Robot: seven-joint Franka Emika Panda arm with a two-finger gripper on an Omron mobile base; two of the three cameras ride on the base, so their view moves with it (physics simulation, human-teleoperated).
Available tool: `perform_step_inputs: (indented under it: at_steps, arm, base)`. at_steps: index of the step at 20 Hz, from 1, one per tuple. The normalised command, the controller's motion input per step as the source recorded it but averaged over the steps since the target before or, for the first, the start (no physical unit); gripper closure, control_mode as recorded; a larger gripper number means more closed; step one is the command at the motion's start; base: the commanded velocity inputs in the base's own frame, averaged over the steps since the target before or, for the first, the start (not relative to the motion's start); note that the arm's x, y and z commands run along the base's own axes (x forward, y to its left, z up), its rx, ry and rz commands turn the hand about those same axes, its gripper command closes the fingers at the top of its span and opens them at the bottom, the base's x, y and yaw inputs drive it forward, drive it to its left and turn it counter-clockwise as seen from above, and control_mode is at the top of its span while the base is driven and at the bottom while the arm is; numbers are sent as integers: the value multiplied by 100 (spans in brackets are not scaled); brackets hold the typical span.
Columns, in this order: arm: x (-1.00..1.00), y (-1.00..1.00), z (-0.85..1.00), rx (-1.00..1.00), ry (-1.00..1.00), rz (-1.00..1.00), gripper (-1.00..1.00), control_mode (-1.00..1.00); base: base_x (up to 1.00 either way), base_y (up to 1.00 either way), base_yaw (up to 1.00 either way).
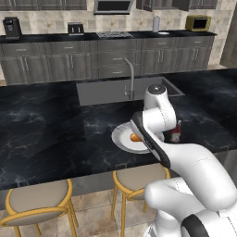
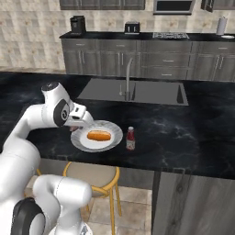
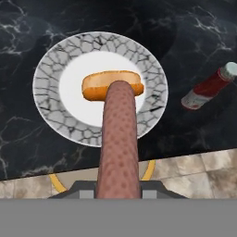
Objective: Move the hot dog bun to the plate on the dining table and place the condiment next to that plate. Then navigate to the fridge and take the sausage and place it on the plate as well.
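In the hand view the end effector point(image 3: 118, 193) at the bottom centre is clamped narrowly on the sausage point(image 3: 119, 143), which runs up the middle of the frame from between the fingertips. Its far end overlaps the hot dog bun point(image 3: 99, 83), which lies on the white centre of the plate point(image 3: 51, 69) in the upper left. The ketchup bottle point(image 3: 209, 87) shows at the right edge, apart from the plate's rim on the black marble bench point(image 3: 194, 32).

In the right base view the plate sits centre-left near the bench's front edge, the bun on it, the bottle upright just to its right. A sink point(image 2: 151, 92) lies above them, and a stool point(image 2: 92, 174) stands below.
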Motion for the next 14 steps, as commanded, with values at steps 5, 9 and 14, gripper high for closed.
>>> perform_step_inputs:
  at_steps: [5,9,14]
  arm:
    - [24,0,-27,0,4,0,100,-100]
    - [34,0,-26,0,6,0,100,-100]
    - [30,0,-23,0,3,0,100,-100]
  base:
    - [0,0,0]
    - [0,0,0]
    - [0,0,0]
